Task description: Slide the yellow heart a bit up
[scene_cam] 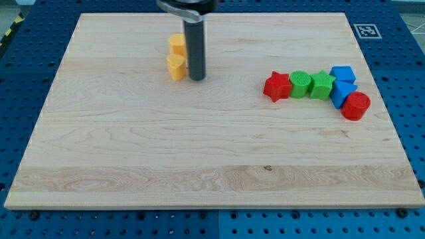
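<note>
Pale wood made up the board [199, 166], a broad rectangular slab with visible grain, lying on a blue perforated table [405, 66] that framed it on every side; a black-and-white marker tag [364, 30] sat on the table off the board's upper right corner. The arm carried no jaws at all, only a straight dark rod, so there was nothing released or clenched, and it grasped nothing. Going left to right, the view's left third of the board lay bare up to the yellow heart [176, 67], which sat in the upper left part of the board, touching or just beside my tip [197, 78] on the tip's left. A second yellow block [176, 44], its shape hard to make out, stood directly above the heart, touching it, and also just left of the rod. To the right of my tip ran a wide stretch of open wood, and well apart from it came a cluster near the right edge: a red star [277, 86], a green cylinder [299, 83], a green star [322, 85], a blue cube [342, 74], another blue block [341, 92] below it, and a red cylinder [356, 105]. Below my tip the whole lower half of the board was open to the bottom edge.
</note>
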